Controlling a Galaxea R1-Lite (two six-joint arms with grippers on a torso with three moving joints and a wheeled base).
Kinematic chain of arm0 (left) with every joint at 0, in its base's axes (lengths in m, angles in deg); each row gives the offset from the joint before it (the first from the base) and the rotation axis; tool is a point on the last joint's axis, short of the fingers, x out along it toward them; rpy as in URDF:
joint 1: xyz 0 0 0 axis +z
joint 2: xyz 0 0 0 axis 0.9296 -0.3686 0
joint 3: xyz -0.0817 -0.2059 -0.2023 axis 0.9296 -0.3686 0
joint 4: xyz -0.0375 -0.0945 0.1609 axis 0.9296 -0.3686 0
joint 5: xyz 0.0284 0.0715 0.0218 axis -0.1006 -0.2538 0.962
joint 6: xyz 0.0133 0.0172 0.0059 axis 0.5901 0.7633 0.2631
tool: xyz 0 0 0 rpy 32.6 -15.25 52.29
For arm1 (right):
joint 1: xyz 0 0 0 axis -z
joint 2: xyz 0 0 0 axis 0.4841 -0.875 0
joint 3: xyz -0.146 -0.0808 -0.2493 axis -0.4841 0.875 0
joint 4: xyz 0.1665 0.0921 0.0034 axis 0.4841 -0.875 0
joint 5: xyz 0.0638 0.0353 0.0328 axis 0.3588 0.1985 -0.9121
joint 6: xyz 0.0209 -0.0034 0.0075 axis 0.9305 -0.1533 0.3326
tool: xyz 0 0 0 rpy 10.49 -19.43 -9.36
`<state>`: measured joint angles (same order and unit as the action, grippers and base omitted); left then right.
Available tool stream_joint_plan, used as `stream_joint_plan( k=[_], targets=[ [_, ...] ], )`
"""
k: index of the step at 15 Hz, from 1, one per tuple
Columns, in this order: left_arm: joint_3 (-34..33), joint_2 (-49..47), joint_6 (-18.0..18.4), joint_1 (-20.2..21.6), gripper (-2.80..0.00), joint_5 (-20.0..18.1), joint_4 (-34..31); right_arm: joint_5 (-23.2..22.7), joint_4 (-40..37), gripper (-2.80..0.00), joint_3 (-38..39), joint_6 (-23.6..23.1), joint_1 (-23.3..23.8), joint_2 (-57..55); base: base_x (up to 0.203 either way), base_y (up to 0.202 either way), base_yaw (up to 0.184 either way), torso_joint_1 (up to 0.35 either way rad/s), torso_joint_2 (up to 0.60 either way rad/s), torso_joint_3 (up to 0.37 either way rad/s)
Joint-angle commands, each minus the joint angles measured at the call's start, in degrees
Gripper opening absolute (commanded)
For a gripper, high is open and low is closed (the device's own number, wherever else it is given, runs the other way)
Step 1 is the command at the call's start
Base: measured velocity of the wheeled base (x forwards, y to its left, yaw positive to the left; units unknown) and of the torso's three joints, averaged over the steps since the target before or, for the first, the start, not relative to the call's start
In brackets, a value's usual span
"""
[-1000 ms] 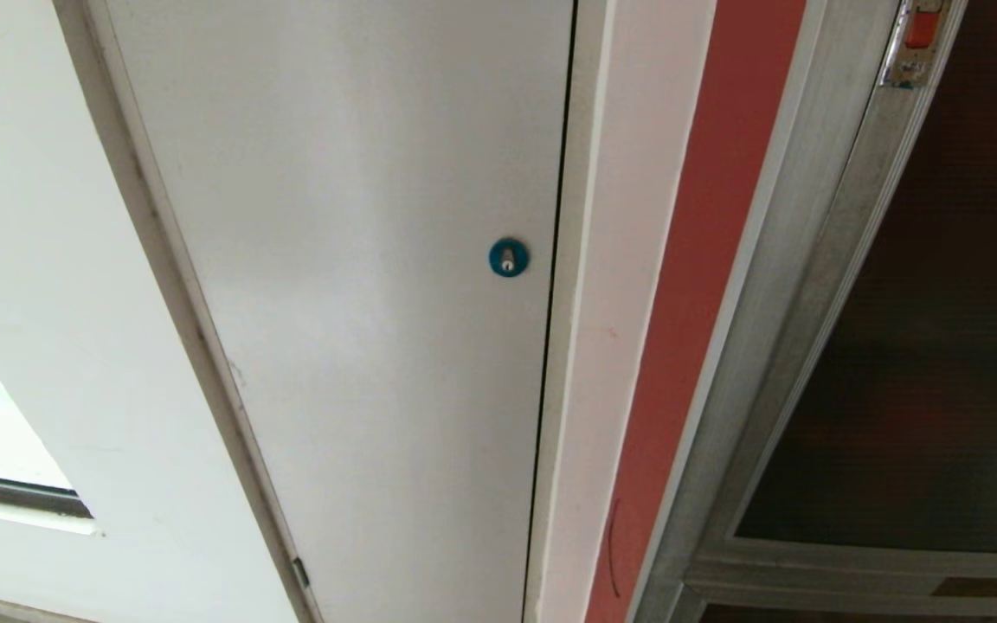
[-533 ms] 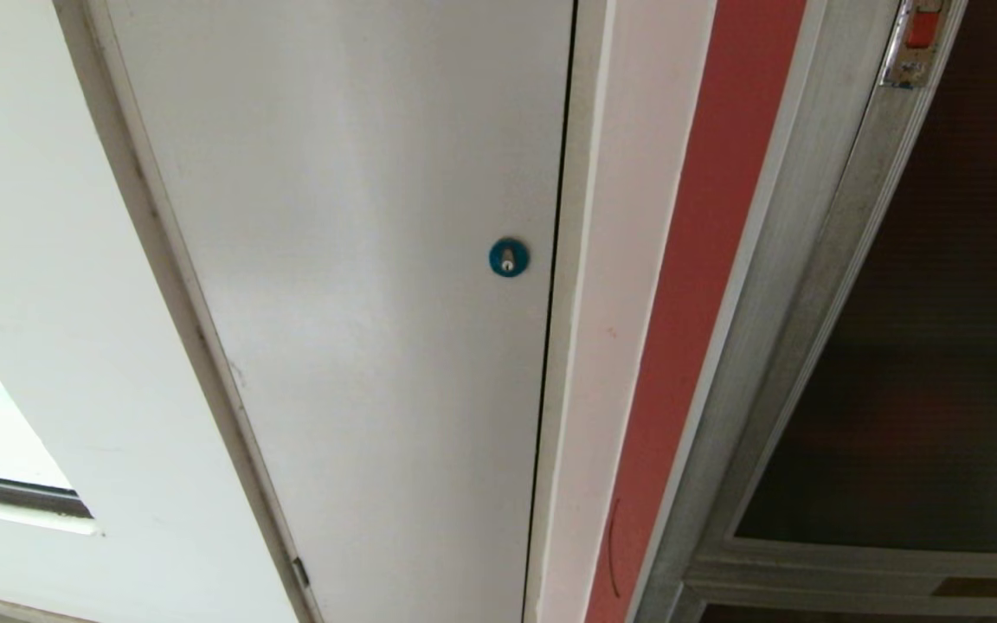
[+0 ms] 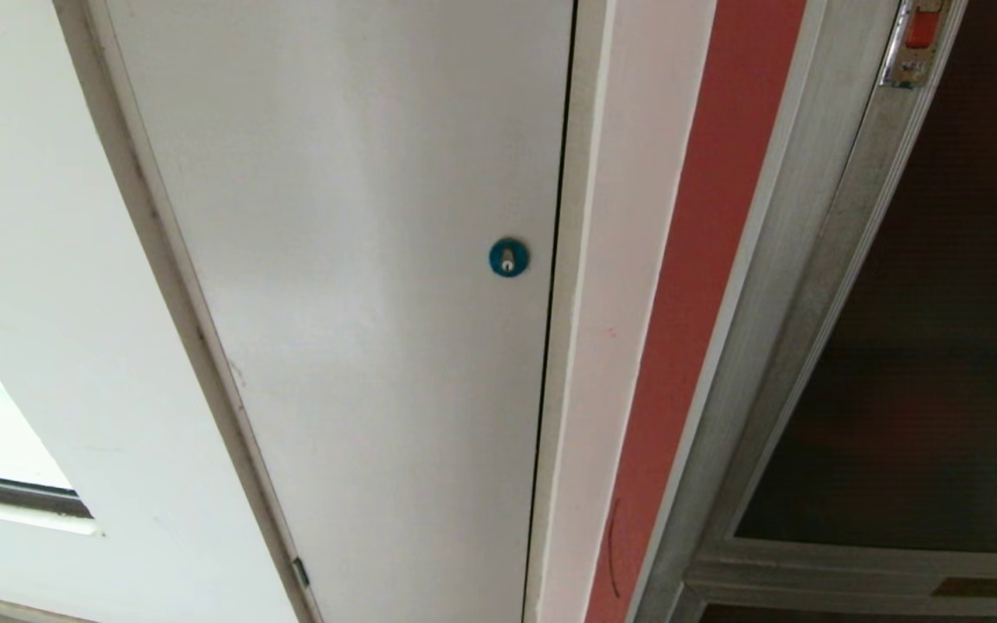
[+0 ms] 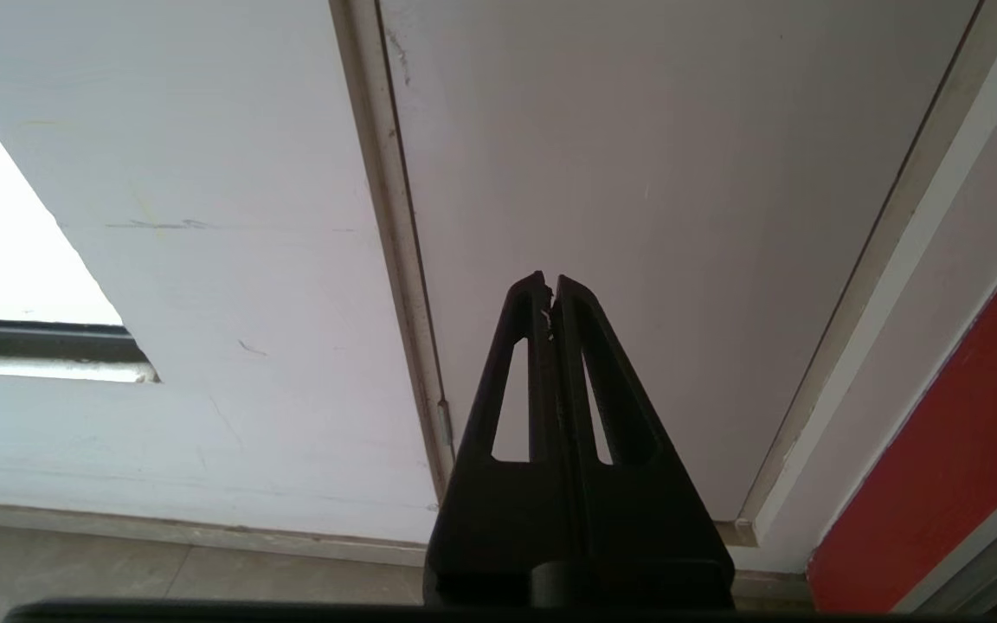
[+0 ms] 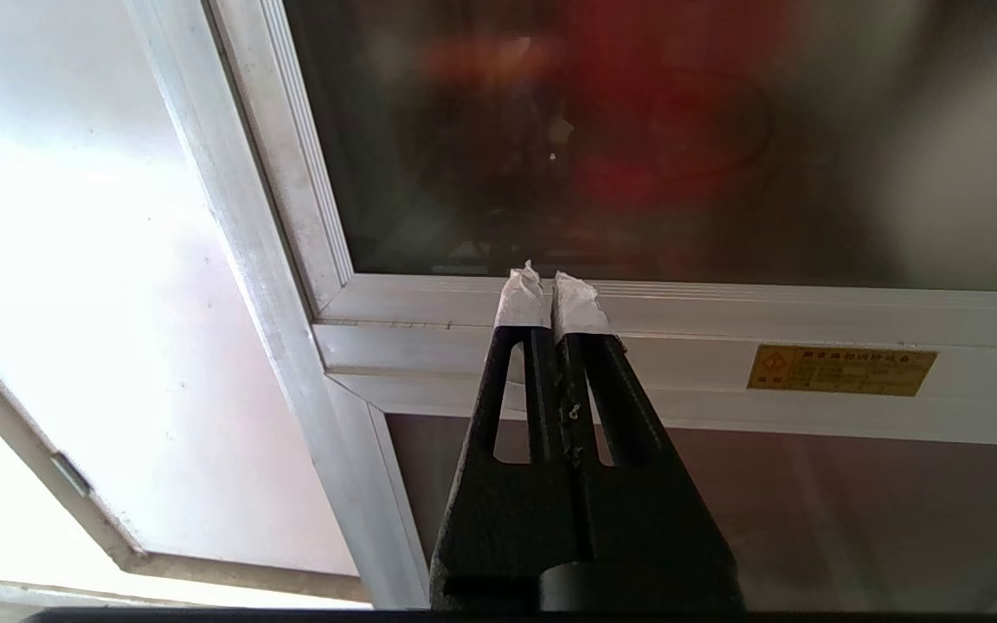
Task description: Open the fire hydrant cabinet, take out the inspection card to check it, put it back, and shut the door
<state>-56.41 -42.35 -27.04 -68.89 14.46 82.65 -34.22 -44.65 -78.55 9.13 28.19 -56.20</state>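
At the right of the head view stood the fire hydrant cabinet (image 3: 797, 285), its dark-glass door (image 3: 940, 346) shut and latch (image 3: 918, 39) untouched, so no inspection card could be seen. Left gripper (image 4: 549, 281) faced the white panel door (image 4: 654, 199), right gripper (image 5: 548, 279) faced the cabinet door's lower frame; both were clenched on nothing, evidently parked ahead of the opening step.

This looks like a corridor or service area of a public or commercial building, not a home. A fire hydrant cabinet (image 3: 819, 285) with a brushed metal frame is built into the wall, its dark glass door (image 3: 940, 346) shut under a small red latch (image 3: 916, 39). Beside it run a red painted strip (image 3: 689, 285) and a plain white service panel (image 3: 360, 285) with a blue round lock (image 3: 508, 257). A yellow plate (image 5: 841, 369) carries print, probably a safety notice, too small to read. Pale floor tiles (image 4: 161, 571) meet the white wall.
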Motion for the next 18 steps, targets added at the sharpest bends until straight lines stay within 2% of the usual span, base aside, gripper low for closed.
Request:
stream_joint_plan(
  k=[1,18],
  targets=[
    [-0.01,0.04,0.01,0.0,-2.8,-0.02,-0.02,0.02,0.03,-2.8,0.26,0.02,-0.02,0.0,0.0,0.0,0.0,0.0,0.0,0.0],
    [-0.01,0.04,0.01,0.0,-2.8,-0.02,0.05,0.02,0.03,-2.8,0.26,0.02,-0.02,0.0,0.0,0.0,0.0,0.0,0.0,0.0]
  ],
)
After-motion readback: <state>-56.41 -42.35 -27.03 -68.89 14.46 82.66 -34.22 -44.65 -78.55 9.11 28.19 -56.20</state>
